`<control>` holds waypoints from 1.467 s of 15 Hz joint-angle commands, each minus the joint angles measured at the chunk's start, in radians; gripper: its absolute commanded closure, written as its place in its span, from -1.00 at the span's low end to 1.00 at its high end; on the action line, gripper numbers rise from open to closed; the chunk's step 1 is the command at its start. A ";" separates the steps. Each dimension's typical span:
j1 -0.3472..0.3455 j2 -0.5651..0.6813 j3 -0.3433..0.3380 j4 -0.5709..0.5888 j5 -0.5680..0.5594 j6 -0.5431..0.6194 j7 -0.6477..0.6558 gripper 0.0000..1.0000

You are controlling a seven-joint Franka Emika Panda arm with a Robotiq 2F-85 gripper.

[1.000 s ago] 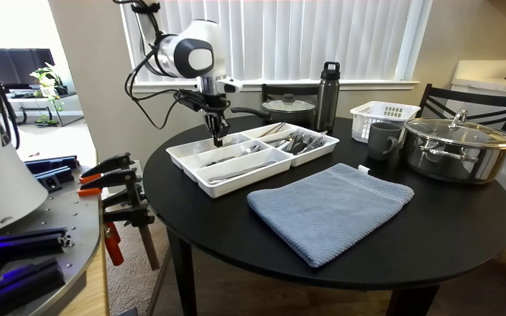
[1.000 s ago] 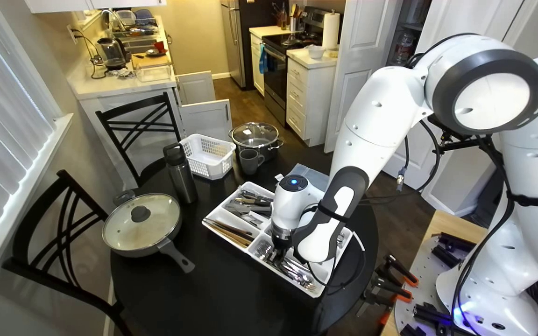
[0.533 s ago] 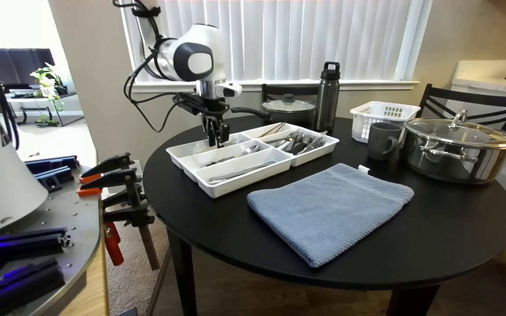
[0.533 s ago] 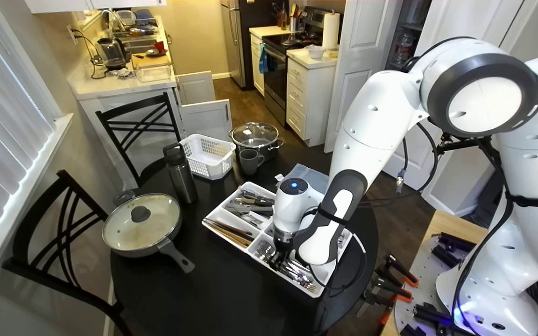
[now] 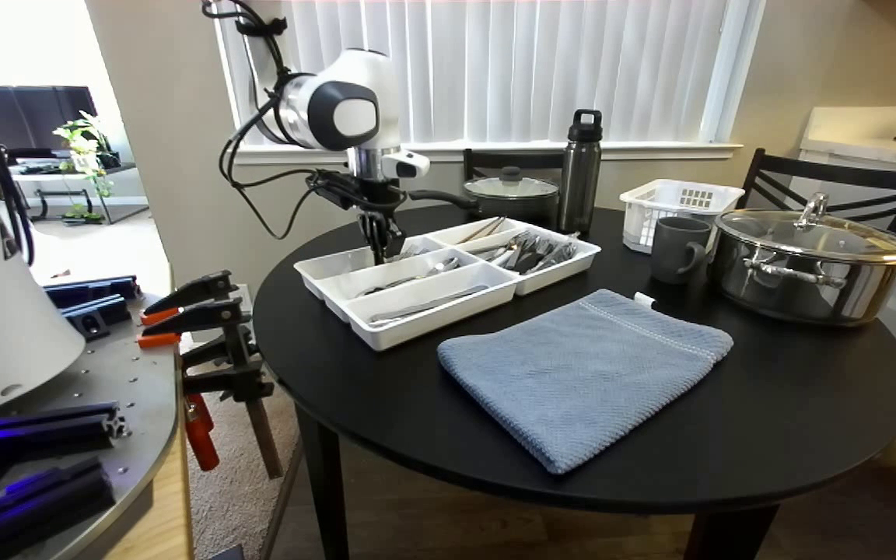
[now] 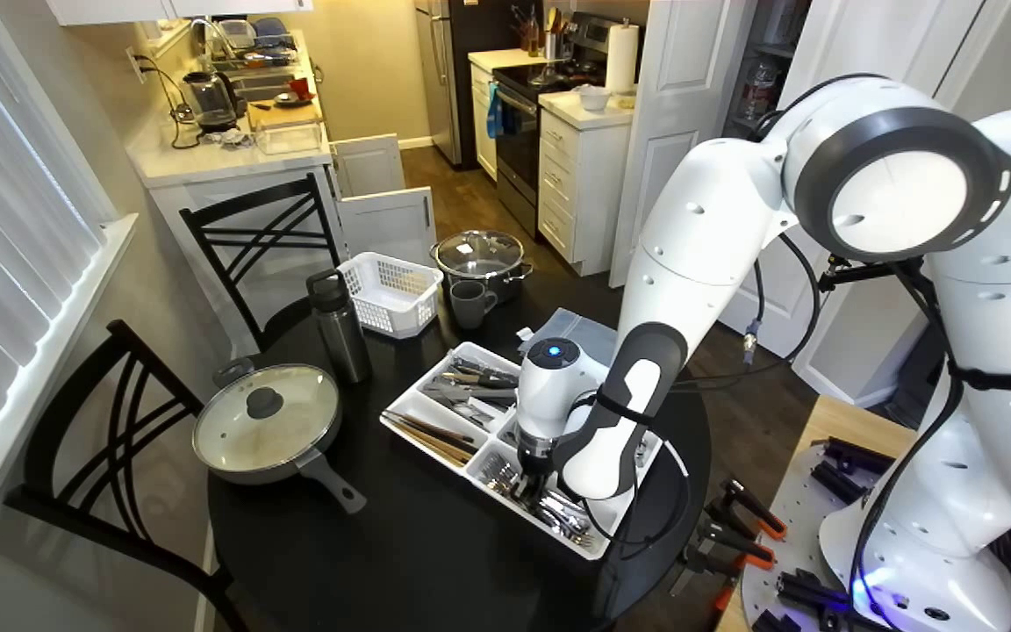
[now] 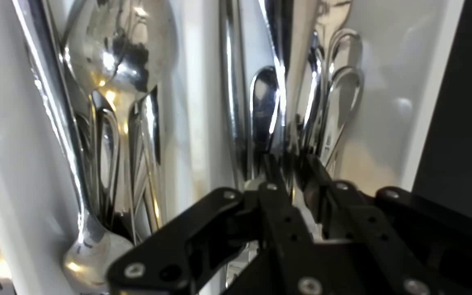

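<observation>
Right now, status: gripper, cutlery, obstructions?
Gripper among forks in white cutlery tray; grip unclear. Overlapping handles crowd close; compartment divider alongside.

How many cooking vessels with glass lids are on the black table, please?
2: the long-handled pan near the dark bottle, and the steel pot beside the gray mug.

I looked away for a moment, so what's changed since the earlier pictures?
The white arm has lowered its hand farther toward the cutlery in the tray. I can't tell whether it has taken hold of anything. The tray, blue cloth, mug and bottle stayed put.
</observation>
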 commanded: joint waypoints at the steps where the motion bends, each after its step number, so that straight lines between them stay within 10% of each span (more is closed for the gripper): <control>1: -0.005 -0.008 0.000 -0.016 0.006 -0.001 -0.026 1.00; 17: -0.016 -0.100 0.032 -0.025 0.015 -0.045 -0.023 0.97; 18: -0.015 -0.093 0.030 -0.024 0.016 -0.054 -0.020 0.38; 22: -0.018 -0.080 0.033 -0.027 0.016 -0.063 -0.024 0.02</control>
